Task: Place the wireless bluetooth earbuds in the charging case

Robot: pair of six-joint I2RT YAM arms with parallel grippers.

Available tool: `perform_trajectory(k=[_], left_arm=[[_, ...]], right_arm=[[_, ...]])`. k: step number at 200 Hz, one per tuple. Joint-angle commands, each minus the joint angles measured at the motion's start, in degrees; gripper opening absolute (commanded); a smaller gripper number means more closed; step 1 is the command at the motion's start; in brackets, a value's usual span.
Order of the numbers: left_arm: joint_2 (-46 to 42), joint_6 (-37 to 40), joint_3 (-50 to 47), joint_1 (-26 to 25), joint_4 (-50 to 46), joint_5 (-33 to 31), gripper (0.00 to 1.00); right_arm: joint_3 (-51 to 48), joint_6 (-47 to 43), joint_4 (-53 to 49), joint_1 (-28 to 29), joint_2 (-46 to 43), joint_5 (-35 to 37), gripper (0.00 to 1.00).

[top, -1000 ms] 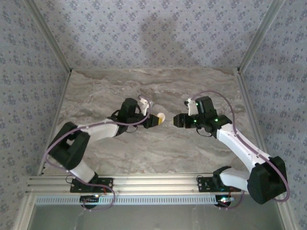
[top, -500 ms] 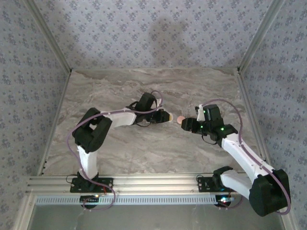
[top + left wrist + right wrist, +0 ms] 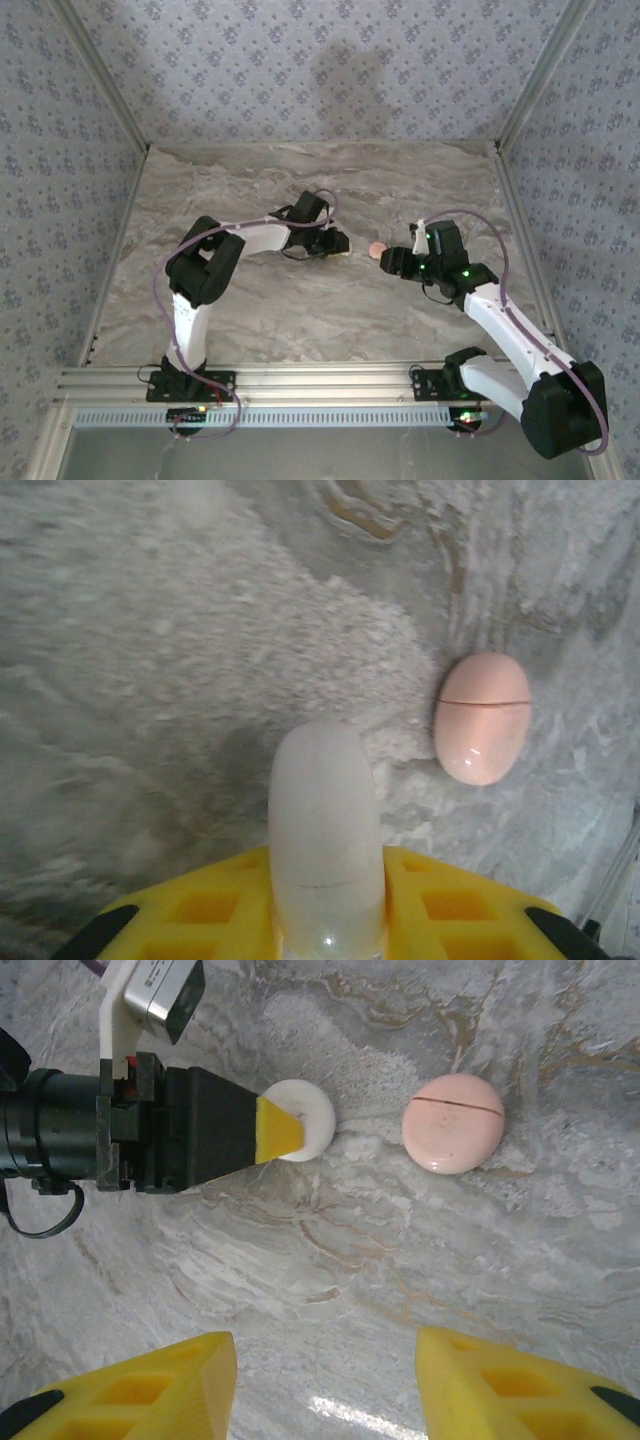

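Now, white case [image 3: 325,820] tight between left jaws, pink case [image 3: 482,717] just beside (right jaws apart).

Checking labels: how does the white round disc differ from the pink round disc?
The smooth white round disc is gripped in the left claw; the glossy pink round disc lies free on the marble table. The pink disc's seam is clear, the white disc's faint. Both are round and smooth.

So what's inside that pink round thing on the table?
Can't tell: the pink disc is shut, showing just a thin seam across its smooth shell, so anything inside is hidden. It lies on the marble table beside the white disc in the left gripper.
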Motion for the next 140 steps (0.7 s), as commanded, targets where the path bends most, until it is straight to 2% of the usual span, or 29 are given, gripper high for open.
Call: perform_trajectory(k=[1, 41, 58, 68, 75, 78, 80, 81, 83, 84, 88, 122, 140], left_arm=[[-0.1, 2.6, 1.5, 1.4, -6.3, -2.8, 0.32], [-4.0, 6.6, 0.6, 3.7, -11.2, -7.5, 0.51], [-7.1, 8.9, -0.1, 5.2, -13.7, -10.3, 0.57], [-9.6, 10.4, -0.6, 6.3, -15.9, -12.4, 0.63], [-11.7, 11.7, -0.9, 6.8, -17.7, -14.8, 0.72], [-12.7, 12.3, -1.0, 7.0, -18.6, -15.8, 0.77], [-13.5, 12.7, -1.1, 7.2, -19.0, -16.9, 0.89], [-13.8, 12.9, -1.2, 7.2, -19.3, -17.4, 0.94], [-14.7, 13.2, -1.3, 7.4, -19.7, -18.3, 0.98], [-15.1, 13.4, -1.5, 7.4, -19.8, -18.7, 0.99], [-16.7, 14.1, -1.9, 7.6, -20.3, -20.2, 1.00], [-29.8, 19.6, -6.2, 10.7, -23.0, -33.6, 1.00], [-37.6, 22.2, -11.5, 12.1, -19.9, -43.2, 1.00]], right_arm=[[0.4, -0.8, -1.7, -0.3, -1.9, 3.0, 0.51], [2.2, -3.6, -4.3, -1.9, -1.7, 4.1, 0.54], [2.6, -5.2, -4.2, -3.4, -1.6, 5.1, 0.58], [2.6, -6.7, -3.4, -4.5, -1.7, 6.6, 0.61], [2.2, -8.1, -2.1, -5.2, -1.9, 9.3, 0.63], [1.9, -8.5, -1.4, -5.4, -2.0, 10.4, 0.69], [1.7, -8.8, -0.9, -5.6, -2.1, 11.0, 0.73], [1.6, -9.0, -0.8, -5.7, -2.0, 11.3, 0.78], [1.4, -9.2, -0.4, -5.8, -2.1, 11.6, 0.94], [1.3, -9.4, -0.2, -5.9, -2.1, 11.7, 0.97], [1.0, -9.8, 0.7, -6.4, -2.3, 12.3, 1.00], [-2.4, -16.6, 13.3, -11.5, -2.2, 17.4, 1.00], [-5.0, -20.8, 19.9, -14.6, -1.6, 19.2, 1.00]])
